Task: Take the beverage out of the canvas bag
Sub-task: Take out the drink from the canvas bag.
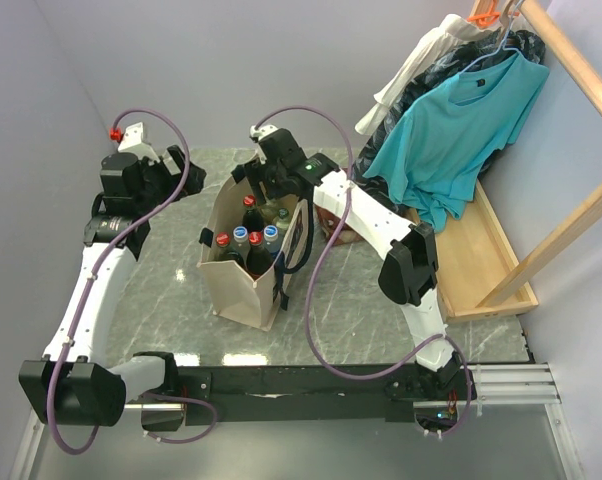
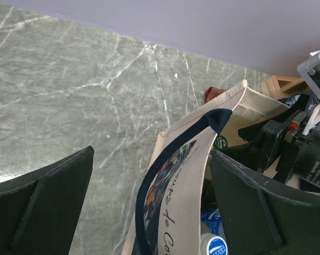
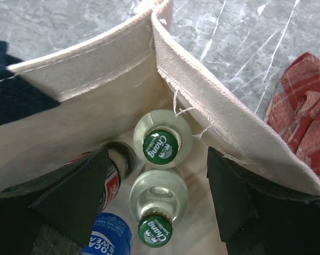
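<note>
The beige canvas bag (image 1: pixel 243 290) with navy handles stands upright mid-table, and several capped bottles stand inside it. My right gripper (image 1: pixel 266 195) reaches down into its far end. In the right wrist view the right gripper (image 3: pixel 157 186) is open, its fingers on either side of two green-capped clear bottles (image 3: pixel 161 146) without touching them. A blue-capped bottle (image 3: pixel 109 239) and a dark red-labelled bottle (image 3: pixel 115 175) stand beside the left finger. My left gripper (image 2: pixel 152 154) is open wide at the bag's left, with the printed wall (image 2: pixel 186 202) and a navy handle showing between its fingers.
A red plaid cloth (image 3: pixel 303 106) lies on the marble table just outside the bag's right wall. A wooden rack (image 1: pixel 481 260) with a teal shirt (image 1: pixel 461 120) and other clothes stands at the right. Grey walls close the back and left.
</note>
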`<state>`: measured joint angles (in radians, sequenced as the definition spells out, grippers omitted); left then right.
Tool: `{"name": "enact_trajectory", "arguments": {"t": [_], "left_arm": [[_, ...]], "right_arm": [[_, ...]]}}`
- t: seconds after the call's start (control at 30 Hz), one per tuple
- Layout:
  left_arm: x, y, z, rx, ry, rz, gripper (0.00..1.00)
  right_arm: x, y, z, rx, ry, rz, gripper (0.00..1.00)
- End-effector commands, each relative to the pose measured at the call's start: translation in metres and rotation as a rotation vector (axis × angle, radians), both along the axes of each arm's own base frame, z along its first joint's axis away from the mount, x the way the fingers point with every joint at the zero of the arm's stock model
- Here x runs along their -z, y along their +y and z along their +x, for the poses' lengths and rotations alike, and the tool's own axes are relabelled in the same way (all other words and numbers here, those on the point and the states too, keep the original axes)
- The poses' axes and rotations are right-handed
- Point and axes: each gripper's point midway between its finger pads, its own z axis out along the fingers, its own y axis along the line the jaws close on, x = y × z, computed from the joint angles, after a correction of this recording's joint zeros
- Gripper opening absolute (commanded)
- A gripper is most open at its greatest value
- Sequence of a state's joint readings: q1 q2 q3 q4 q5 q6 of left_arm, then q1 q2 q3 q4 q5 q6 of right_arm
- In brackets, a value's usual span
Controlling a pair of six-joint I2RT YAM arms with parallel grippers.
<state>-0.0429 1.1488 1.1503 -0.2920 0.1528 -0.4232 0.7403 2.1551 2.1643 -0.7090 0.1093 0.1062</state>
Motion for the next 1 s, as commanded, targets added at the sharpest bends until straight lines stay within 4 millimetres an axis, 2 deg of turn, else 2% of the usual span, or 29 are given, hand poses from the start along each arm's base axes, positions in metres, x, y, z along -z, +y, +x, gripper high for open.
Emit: {"name": "enact_trajectory", "arguments": {"t": [0.0, 0.2, 0.3, 0.9, 0.93, 0.97], "left_arm": [[-0.013, -0.005, 0.004, 0.028, -0.054, -0.008, 0.96], [-0.01, -0.003, 0.006, 0.022, -0.047, 0.001, 0.96], [-0.009, -0.003, 0.006, 0.02, -0.044, 0.005, 0.96], [-0.002, -0.008, 0.009, 0.047, -0.035, -0.008, 0.96], [-0.001, -0.008, 0.009, 0.048, -0.034, -0.009, 0.96], [-0.001, -0.008, 0.009, 0.046, -0.033, -0.01, 0.96]], "right_arm": [[-0.006, -0.015, 0.012, 0.047, -0.021, 0.01, 0.8], [0.003, -0.017, 0.018, 0.052, -0.004, 0.013, 0.79], [0.004, -0.015, 0.02, 0.047, -0.006, 0.018, 0.74], [0.021, -0.006, 0.021, 0.02, 0.033, 0.007, 0.72], [0.022, -0.005, 0.021, 0.015, 0.036, 0.005, 0.65], [0.023, -0.005, 0.021, 0.011, 0.041, 0.005, 0.64]]}}
